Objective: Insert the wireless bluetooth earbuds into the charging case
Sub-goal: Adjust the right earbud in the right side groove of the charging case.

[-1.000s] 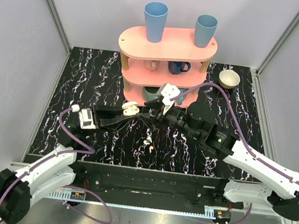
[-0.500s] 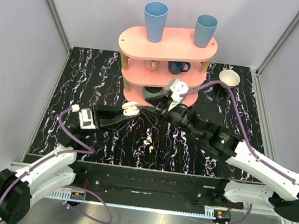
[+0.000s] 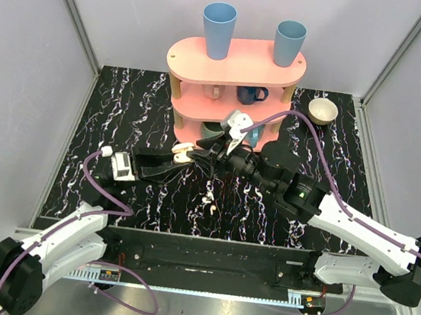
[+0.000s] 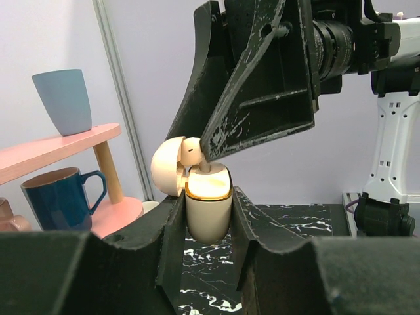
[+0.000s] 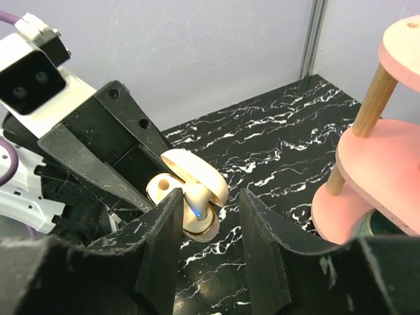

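Note:
My left gripper (image 3: 180,156) is shut on the cream charging case (image 4: 208,210), holding it upright above the table with its lid (image 5: 197,169) swung open. One white earbud (image 5: 197,197) stands in the case's right slot with a small blue light on it; its head (image 4: 191,149) pokes above the gold rim. The other slot (image 5: 159,188) shows as an empty hole. My right gripper (image 5: 210,197) hovers just over the case, its jaws apart and wider than the earbud. Its fingers (image 4: 256,105) come down to the earbud from above. A second earbud (image 3: 209,203) lies on the black marble table.
A pink three-tier shelf (image 3: 237,65) stands behind the grippers, with two blue cups (image 3: 218,29) on top and mugs (image 3: 250,95) on the middle tier. A teal bowl (image 3: 212,132) sits under it. A cream bowl (image 3: 323,110) is at the back right.
My right gripper has drifted back and then left over the open case, and its jaws have narrowed a little. The left gripper and the case have not moved.

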`<state>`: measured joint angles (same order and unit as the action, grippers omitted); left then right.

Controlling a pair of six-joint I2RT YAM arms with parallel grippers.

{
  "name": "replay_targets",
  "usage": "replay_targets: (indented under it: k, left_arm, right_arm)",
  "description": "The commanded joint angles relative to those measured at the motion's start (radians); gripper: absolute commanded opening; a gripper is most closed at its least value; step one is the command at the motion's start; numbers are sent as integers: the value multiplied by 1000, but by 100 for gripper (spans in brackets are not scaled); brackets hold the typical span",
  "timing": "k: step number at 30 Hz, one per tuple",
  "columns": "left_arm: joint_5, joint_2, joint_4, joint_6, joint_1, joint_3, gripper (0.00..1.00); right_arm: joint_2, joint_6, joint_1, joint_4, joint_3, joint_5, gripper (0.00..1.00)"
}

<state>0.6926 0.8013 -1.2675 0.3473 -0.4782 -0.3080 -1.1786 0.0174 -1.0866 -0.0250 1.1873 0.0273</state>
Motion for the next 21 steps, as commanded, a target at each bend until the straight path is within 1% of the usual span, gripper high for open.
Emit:
replay_targets:
  k: [1, 8, 12, 19, 21]
  left_arm:
    - [15, 6, -66, -8, -2, -39, 0]
    - [22, 15, -78, 1, -2, -39, 0]
    - [18, 9, -75, -1, -2, -40, 0]
    - [18, 6, -72, -1, -2, -40, 0]
    - [15, 6, -73, -2, -3, -40, 0]
  right_arm:
    - [59, -5, -4, -58, 15, -6, 47]
    - [24, 7, -4, -44, 34, 11, 45]
    - [10, 16, -4, -41, 37, 11, 41]
    - [-9, 16, -4, -26, 51, 26, 40]
    - [-13, 19, -4, -21, 52, 29, 35]
